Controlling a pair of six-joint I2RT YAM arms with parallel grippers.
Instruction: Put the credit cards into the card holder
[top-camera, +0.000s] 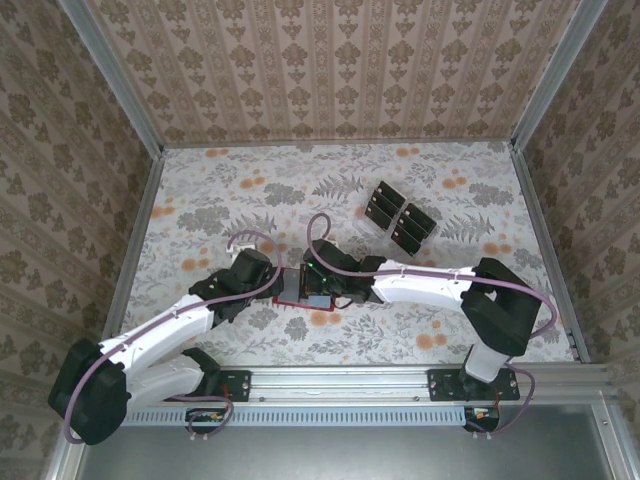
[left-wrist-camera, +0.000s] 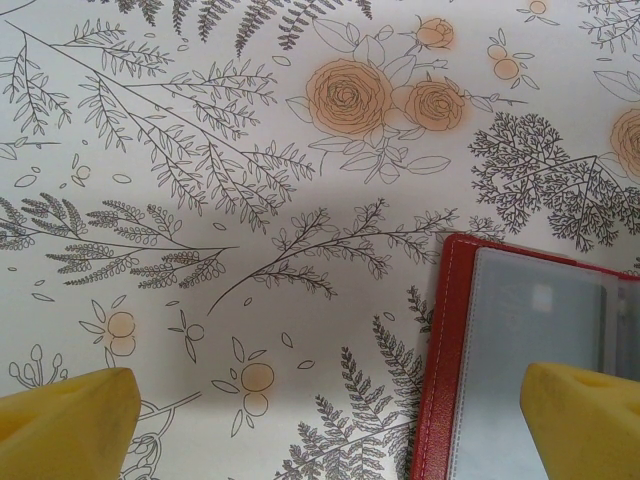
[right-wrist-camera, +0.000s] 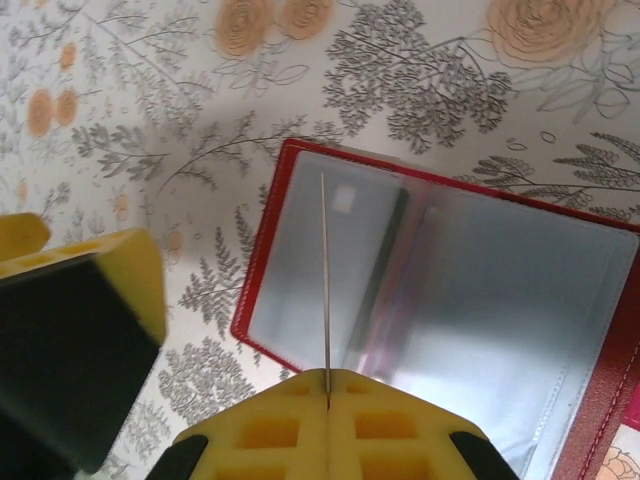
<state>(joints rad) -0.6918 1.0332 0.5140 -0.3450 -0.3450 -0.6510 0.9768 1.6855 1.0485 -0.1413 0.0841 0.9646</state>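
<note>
The card holder (top-camera: 320, 318) is being seen lying open on the floral tabletop (top-camera: 200, 200), near the arms. One credit card (right-wrist-camera: 325, 280), viewed edge-on, is being pinched by the clenched right end effector (right-wrist-camera: 328, 385) above the holder's clear pockets. The left end effector (left-wrist-camera: 325, 425) is being held released, fully spread, at the holder's 9 o'clock edge. The other credit cards (top-camera: 400, 215) are being seen clustered at the holder's 1 o'clock, well apart.

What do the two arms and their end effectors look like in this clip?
The left arm and right arm have white shells, black joints and looping purple cables. The left end effector and right end effector have yellow fingers.
</note>
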